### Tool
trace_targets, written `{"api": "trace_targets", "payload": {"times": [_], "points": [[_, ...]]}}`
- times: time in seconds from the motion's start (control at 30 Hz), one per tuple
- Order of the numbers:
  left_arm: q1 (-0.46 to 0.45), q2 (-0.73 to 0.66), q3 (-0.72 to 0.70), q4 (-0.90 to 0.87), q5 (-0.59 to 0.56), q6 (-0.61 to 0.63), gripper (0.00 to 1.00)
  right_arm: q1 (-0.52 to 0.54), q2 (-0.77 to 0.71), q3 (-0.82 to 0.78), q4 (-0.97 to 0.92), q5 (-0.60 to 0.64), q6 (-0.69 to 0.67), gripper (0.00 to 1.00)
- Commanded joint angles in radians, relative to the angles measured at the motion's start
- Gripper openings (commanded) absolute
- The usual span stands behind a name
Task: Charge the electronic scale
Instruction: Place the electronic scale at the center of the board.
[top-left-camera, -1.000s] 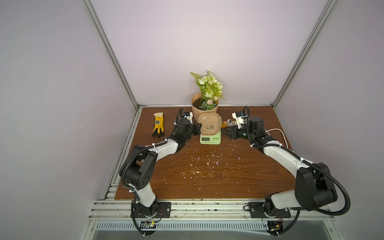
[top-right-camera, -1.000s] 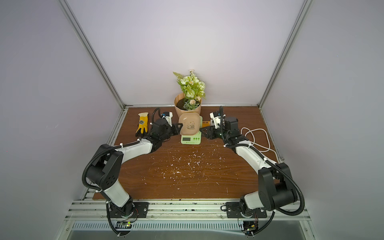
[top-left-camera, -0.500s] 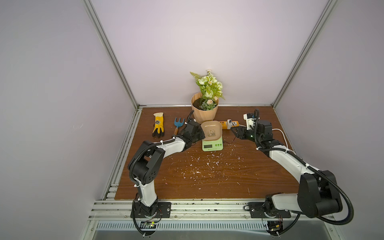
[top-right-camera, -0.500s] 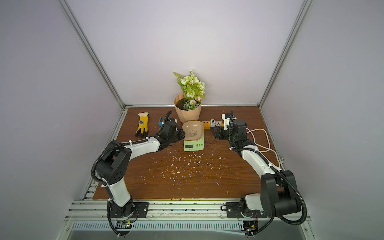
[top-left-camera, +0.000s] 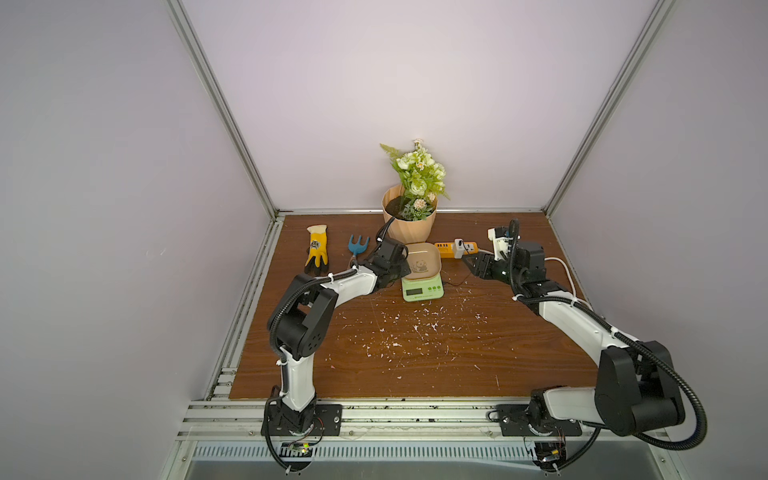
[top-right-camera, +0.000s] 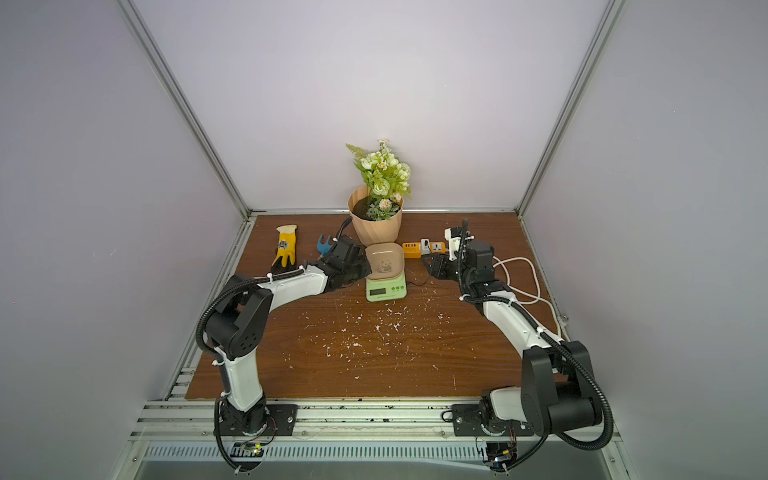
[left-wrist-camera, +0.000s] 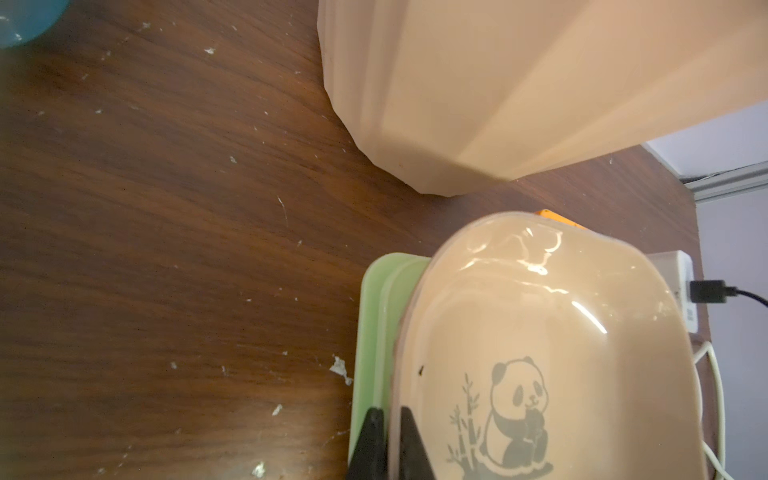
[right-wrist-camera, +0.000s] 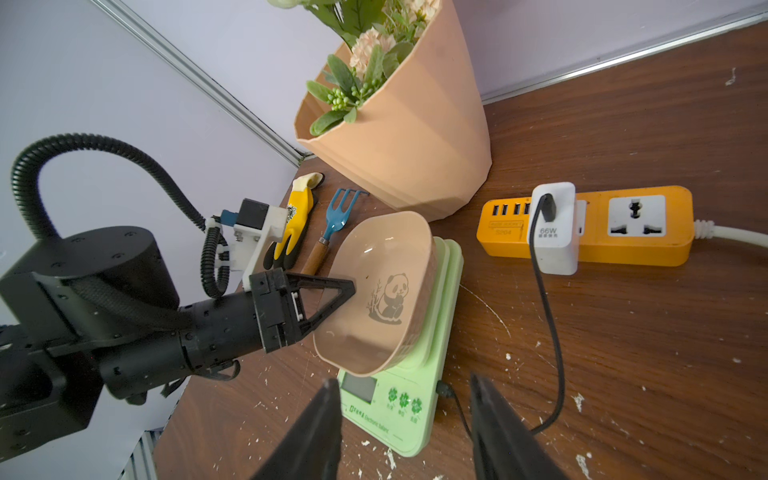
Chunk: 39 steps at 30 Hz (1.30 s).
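Writing: the white charger (right-wrist-camera: 555, 232) reads "66W". The small print on the front of the scale (right-wrist-camera: 399, 409) looks like "Electronic Balance", but I am not sure. The tray (right-wrist-camera: 382, 299) has a panda drawing.
Scale: it stands at the back middle of the table (top-left-camera: 415, 353), just in front of the flower pot (top-left-camera: 409, 232), with the tray on top.
Cable: a black cable (right-wrist-camera: 548, 332) goes from the charger to the right side of the scale.
Power strip: the orange power strip (right-wrist-camera: 594, 249) lies near the scale on its right, and the charger sits in it.
Room: the pot is close behind the tray. A glove (top-left-camera: 316, 251) and a blue fork (top-left-camera: 357, 245) lie left of the pot. In front of the scale the wood has only white flakes.
Left gripper (left-wrist-camera: 390, 432): closed, its 2 fingers pinch the left rim of the tray.
Left arm: low, the forearm almost level, reaching from the left.
Right gripper (right-wrist-camera: 403, 380): about half open and empty, it points at the right side of the scale, near the power strip.
Right arm: stretched toward the back, the wrist above the table.
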<state>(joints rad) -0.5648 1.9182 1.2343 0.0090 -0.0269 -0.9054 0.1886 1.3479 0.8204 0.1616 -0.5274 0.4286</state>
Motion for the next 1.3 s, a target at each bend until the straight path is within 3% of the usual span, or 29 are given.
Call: {"api": "trace_targets", "payload": {"times": [0.0, 0.33, 0.8, 0.93, 1.03, 1.13, 1.27], "points": [[-0.010, 0.006, 0.042, 0.005, -0.021, -0.019, 0.00, -0.004, -0.043, -0.004, 0.044, 0.017, 0.009, 0.52], [-0.012, 0.048, 0.068, 0.003, -0.021, -0.003, 0.01, -0.016, -0.069, -0.020, 0.054, 0.039, 0.013, 0.52], [-0.014, 0.006, 0.099, -0.049, -0.062, 0.037, 0.48, -0.068, -0.099, -0.025, 0.042, 0.102, 0.022, 0.51], [-0.014, -0.079, 0.094, -0.077, -0.131, 0.129, 0.72, -0.096, -0.120, -0.028, 0.030, 0.226, 0.025, 0.54], [-0.014, -0.174, 0.055, -0.060, -0.217, 0.232, 0.89, -0.113, -0.138, -0.036, 0.015, 0.387, 0.025, 0.63], [-0.014, -0.284, -0.014, -0.019, -0.356, 0.348, 0.99, -0.128, -0.162, -0.068, 0.030, 0.546, 0.013, 0.73], [0.003, -0.451, -0.197, 0.135, -0.576, 0.510, 0.97, -0.140, -0.192, -0.166, 0.134, 0.739, -0.038, 0.85]]}}
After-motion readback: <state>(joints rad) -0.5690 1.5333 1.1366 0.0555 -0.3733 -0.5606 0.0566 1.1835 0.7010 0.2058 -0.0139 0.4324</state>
